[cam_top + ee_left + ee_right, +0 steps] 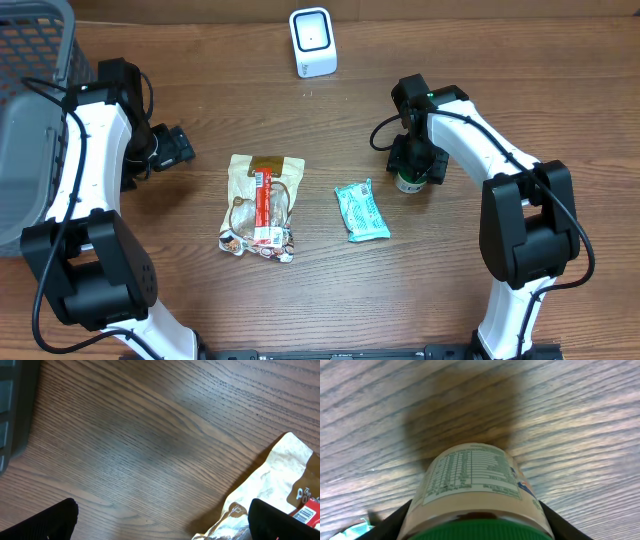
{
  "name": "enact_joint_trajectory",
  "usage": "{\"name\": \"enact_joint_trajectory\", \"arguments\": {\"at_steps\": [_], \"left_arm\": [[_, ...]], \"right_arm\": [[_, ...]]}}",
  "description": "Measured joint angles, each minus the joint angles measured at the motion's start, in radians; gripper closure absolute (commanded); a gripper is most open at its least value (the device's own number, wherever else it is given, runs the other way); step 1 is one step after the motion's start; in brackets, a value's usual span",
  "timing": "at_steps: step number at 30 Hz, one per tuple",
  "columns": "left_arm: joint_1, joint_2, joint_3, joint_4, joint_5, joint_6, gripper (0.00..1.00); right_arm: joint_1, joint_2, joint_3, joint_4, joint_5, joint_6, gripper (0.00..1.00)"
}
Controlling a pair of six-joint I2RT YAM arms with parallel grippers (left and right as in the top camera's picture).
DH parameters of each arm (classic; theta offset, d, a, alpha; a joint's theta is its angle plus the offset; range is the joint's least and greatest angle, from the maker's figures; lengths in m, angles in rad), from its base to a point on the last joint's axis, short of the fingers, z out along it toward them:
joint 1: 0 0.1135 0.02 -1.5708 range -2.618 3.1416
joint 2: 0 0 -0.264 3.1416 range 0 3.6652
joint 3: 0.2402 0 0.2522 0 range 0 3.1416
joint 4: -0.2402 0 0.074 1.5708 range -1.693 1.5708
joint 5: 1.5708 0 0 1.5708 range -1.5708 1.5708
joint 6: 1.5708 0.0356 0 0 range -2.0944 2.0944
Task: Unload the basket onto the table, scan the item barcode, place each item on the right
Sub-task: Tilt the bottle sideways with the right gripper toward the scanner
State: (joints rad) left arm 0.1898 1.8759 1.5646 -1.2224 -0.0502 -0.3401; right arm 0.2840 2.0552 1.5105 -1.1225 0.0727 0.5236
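A small bottle point(409, 183) with a green cap and a white printed label point(470, 480) stands upright on the table at the right. My right gripper point(412, 165) is down over it, and in the right wrist view its black fingers point(395, 522) press against both sides of the bottle just below the cap. The white barcode scanner point(313, 42) stands at the back centre of the table. My left gripper point(175, 148) hovers at the left, open and holding nothing; in the left wrist view its fingertips point(50, 522) stand wide apart over bare wood.
A beige snack bag with a red bar on top point(262, 205) lies at centre left, its edge point(280, 475) showing in the left wrist view. A teal packet point(361, 211) lies beside the bottle. A grey mesh basket point(30, 110) fills the far left.
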Motion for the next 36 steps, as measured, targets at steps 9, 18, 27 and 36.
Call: {"name": "enact_joint_trajectory", "arguments": {"at_steps": [9,18,27,36], "left_arm": [[0.000,0.000,0.000,0.000,0.000,0.000,0.00],[0.000,0.000,0.000,0.000,0.000,0.000,0.00],[0.000,0.000,0.000,0.000,0.000,0.000,0.00],[0.000,0.000,0.000,0.000,0.000,0.000,0.00]], "right_arm": [[-0.014,-0.009,0.002,-0.015,-0.130,0.000,0.66],[-0.088,-0.146,0.004,-0.024,-0.534,0.000,0.72],[-0.092,-0.156,0.010,-0.098,-0.912,0.087,0.72],[-0.092,-0.156,0.010,-0.117,-1.080,0.150,0.72]]}}
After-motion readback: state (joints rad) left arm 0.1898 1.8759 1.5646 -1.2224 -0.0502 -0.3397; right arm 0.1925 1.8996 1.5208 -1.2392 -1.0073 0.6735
